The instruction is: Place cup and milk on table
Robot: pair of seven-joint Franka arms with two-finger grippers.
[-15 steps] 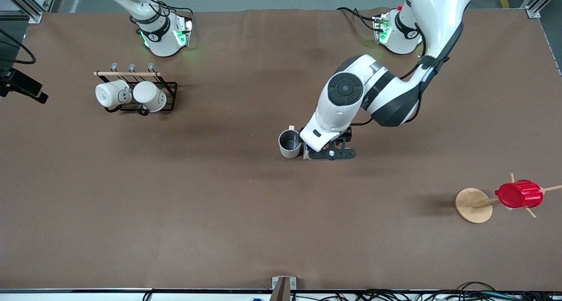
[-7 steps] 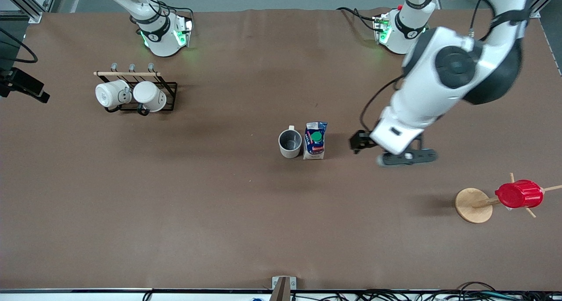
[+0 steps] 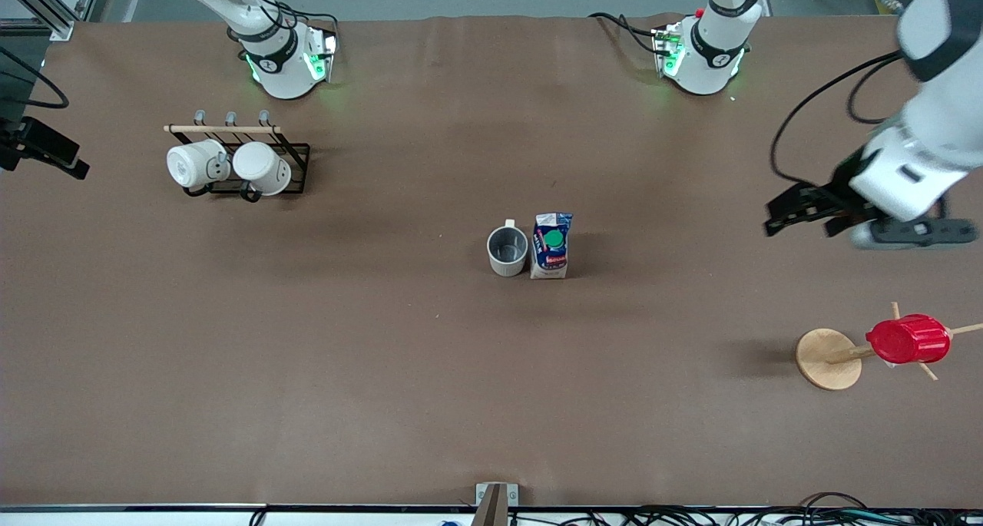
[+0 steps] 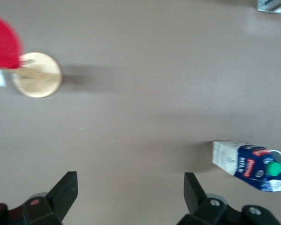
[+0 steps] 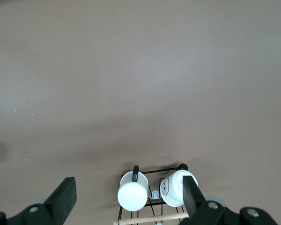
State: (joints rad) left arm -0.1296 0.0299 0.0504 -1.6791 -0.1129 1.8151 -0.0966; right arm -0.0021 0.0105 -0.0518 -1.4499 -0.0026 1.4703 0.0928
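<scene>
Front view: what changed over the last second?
The left gripper let go of the milk and swung away, open, toward the left arm's end of the table. The milk and the cup stayed side by side. The right gripper waits, open.

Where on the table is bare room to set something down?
Bare table nearer the camera than the cup and milk, which stand close together. Also between them and the mug rack. Tighter around the red cup stand.
</scene>
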